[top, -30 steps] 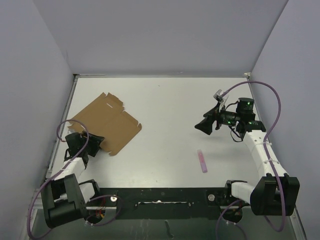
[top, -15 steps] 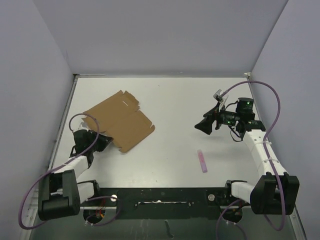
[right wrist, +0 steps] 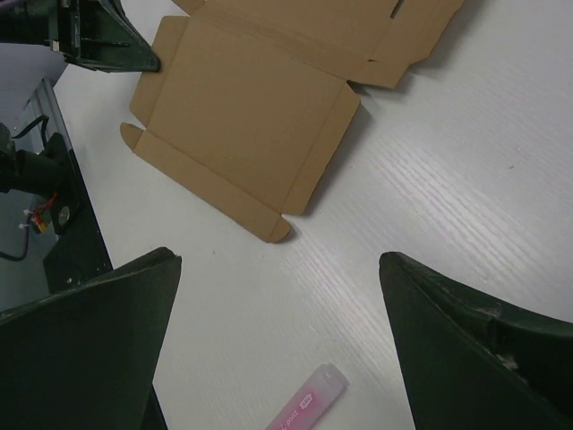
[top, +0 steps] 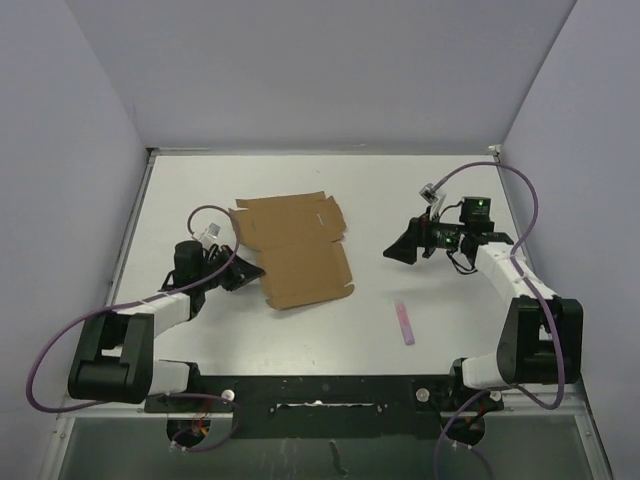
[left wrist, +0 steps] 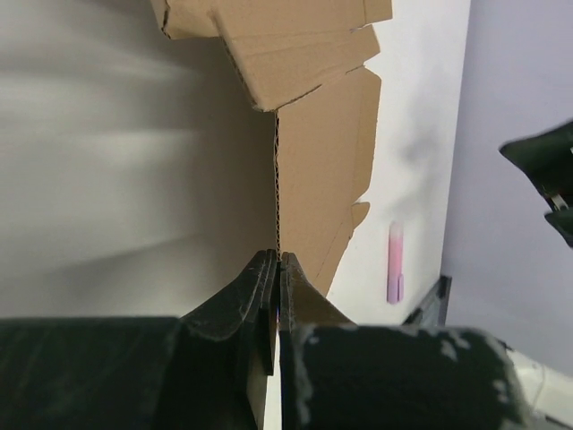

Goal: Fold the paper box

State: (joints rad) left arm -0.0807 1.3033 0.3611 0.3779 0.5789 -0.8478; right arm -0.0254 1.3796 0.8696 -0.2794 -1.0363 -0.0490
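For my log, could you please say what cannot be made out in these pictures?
Right wrist view: the paper box runs off the top edge; the pink stick off the bottom, its print unreadably small.
Left wrist view: the table is motion-blurred.
Top view: the left gripper: grip too small to judge.

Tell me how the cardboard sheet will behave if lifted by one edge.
The paper box looks thin and light, so it probably slides easily on the smooth table. Pinched at one edge by the left gripper, it would likely sag and bend along its creases.
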